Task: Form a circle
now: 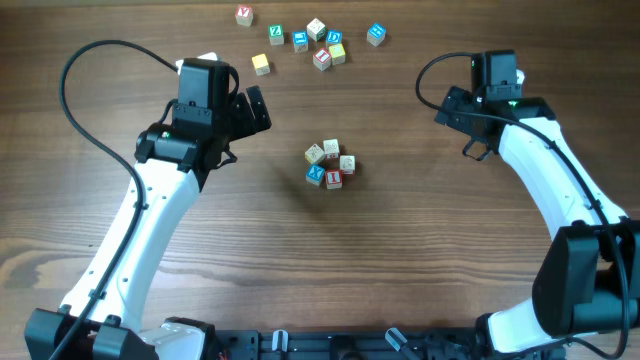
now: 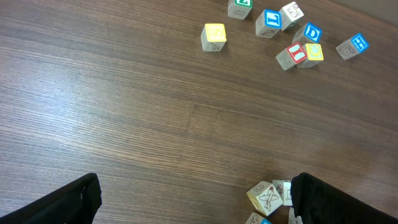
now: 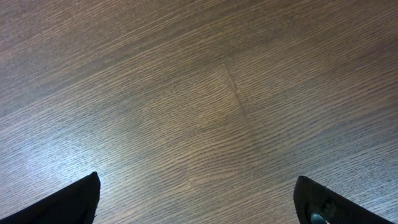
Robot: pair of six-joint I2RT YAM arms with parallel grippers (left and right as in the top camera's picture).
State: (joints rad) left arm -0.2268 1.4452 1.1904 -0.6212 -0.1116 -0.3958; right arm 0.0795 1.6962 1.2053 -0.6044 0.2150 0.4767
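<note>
The circle (image 1: 330, 165) sits pretty much dead centre on the wooden table (image 1: 420, 270). It's a tight little bunch of five letter cubes, all touching or nearly so. Three pale cream ones make up the top and right side. A blue-faced cube (image 1: 315, 175) is at the lower left, with a red-faced cube (image 1: 333, 179) right beside it at the bottom. The blue one looks like an "X" and the red one like an "I", but they're tiny from overhead, so take that loosely.

Up at the far edge there's a loose scatter of cubes (image 1: 320, 40), well apart from the circle. The left wrist view reads those better: a blue "L" (image 2: 272, 18), a blue "D" (image 2: 312, 32), and a red-framed cube (image 2: 296, 53) touching a yellow-framed one (image 2: 314, 52). There's also a lone yellow cube (image 2: 214, 36) off to the left by itself. The rest of the lettering is too small to make out.

The left gripper (image 2: 194, 186) is spread wide and pinching nothing, hovering over bare wood just left of the circle. A few of the circle's cubes peek in beside its right finger (image 2: 336, 208). The right gripper (image 3: 196, 186) is spread wide too and holding nothing. It's over plain table well off to the right of the circle, with only wood grain in its view.
</note>
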